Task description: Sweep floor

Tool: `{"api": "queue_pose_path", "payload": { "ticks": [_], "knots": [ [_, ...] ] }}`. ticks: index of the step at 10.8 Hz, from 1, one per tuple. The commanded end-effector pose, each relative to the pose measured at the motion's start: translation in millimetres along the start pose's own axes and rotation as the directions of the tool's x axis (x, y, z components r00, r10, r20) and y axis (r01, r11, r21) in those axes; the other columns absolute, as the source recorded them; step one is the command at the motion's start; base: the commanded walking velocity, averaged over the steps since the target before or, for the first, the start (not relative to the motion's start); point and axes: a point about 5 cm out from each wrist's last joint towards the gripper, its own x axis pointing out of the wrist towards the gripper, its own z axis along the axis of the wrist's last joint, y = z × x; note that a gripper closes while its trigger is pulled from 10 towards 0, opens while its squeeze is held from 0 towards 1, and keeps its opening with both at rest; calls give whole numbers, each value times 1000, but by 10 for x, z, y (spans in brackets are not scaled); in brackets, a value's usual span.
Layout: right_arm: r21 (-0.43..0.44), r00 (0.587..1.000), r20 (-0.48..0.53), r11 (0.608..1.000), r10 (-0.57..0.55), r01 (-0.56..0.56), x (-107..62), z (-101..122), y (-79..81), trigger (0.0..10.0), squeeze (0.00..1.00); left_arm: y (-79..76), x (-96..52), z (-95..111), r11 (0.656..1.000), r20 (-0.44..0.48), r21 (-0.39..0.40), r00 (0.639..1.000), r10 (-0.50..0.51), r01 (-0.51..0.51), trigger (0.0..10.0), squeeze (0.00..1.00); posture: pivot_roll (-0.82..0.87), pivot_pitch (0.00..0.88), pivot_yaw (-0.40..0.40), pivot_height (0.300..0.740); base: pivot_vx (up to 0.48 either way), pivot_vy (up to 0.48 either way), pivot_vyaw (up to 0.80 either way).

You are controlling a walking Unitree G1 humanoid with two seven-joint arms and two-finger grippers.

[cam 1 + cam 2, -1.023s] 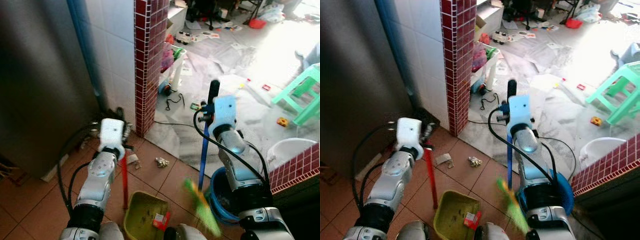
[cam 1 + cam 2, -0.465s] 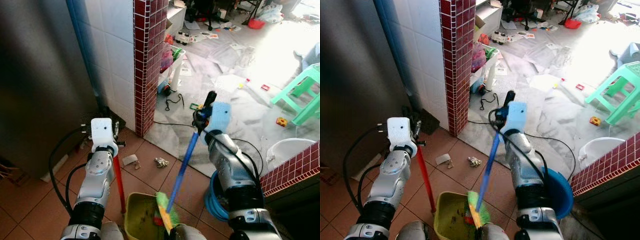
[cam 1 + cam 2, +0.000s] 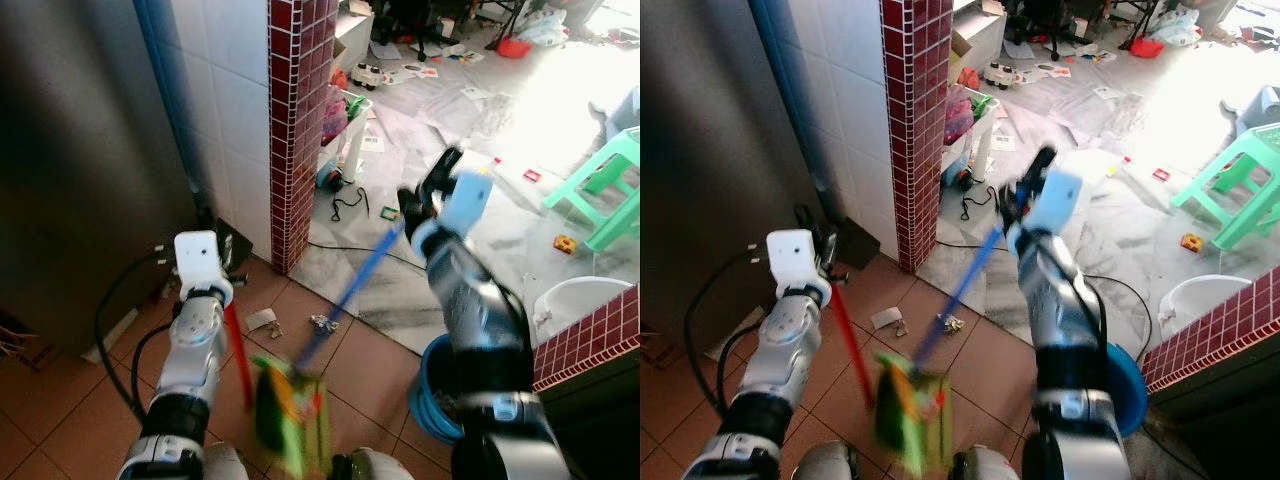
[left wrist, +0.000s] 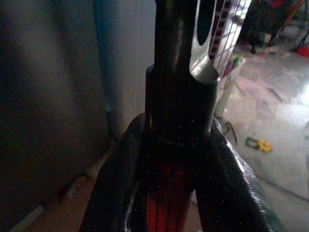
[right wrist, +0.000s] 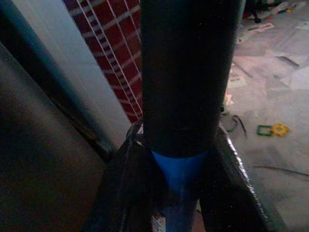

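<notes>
Left eye view: the right gripper (image 3: 425, 205) is clamping the black top end of a broom (image 3: 345, 290), a thin blue stick that's slanting down toward the robot's left. The green bristle head is hanging low over the terracotta floor tiles (image 3: 60, 420), badly blurred, and it's overlapping the yellow-green plastic dustpan (image 3: 300, 425) so I can't tell if they're touching. The left gripper (image 3: 222, 268) is holding the dustpan's red handle (image 3: 238, 350), which is standing nearly upright just beside the silver forearm. A crumpled scrap (image 3: 322, 323) is lying on the tiles near the broom stick, with a paper bit (image 3: 262, 320) next to it.

Right eye view: same scene. A glossy maroon mosaic pillar (image 3: 910, 120) is standing against smooth white wall tile, a round blue bucket (image 3: 1125, 390) is sitting beside the right arm, and a mint plastic stool (image 3: 1240, 180) is standing well off on the pale marble-looking floor.

Left wrist view: the two black fingers (image 4: 116, 188) are pinching narrowly around the ribbed red handle, under a black cap.

Right wrist view: the fingers (image 5: 123, 193) are squeezing the broom right where the matte black grip is meeting the blue shaft.
</notes>
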Motion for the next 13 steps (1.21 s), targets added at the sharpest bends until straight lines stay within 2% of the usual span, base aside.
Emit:
{"api": "queue_pose_path", "payload": {
  "ticks": [1,3,5,6,7,9,13],
  "knots": [
    [55,999,41,998,20,-23,45,156,7,10000,0,-69,70,136,999,64,-51,998,-13,16,10000,0,-84,0,-62,740,0,0,0],
    [5,994,97,998,54,-55,90,334,9,10000,0,-53,115,188,998,99,-61,995,-10,16,10000,0,-87,0,-64,740,0,0,0],
    [-202,954,256,973,159,-108,77,654,116,10000,0,-15,192,331,997,180,-77,984,-4,18,10000,0,-91,0,-69,740,0,0,0],
    [-240,926,328,965,185,-108,63,792,165,10000,0,-2,221,365,997,195,-77,981,1,14,10000,0,-91,0,-70,740,0,0,0],
    [-262,887,412,960,207,-102,34,958,213,10000,0,-6,231,384,998,211,-68,977,2,12,10000,0,-90,0,-71,740,0,0,0],
    [-306,832,513,951,212,-54,23,1201,255,10000,0,-6,221,348,999,208,-52,978,-1,12,10000,0,-84,0,-74,740,0,0,0],
    [-326,830,531,945,170,15,75,1205,161,10000,0,-8,192,309,999,210,-50,978,-7,18,10000,0,-75,0,-81,740,0,0,0]
  ]
}}
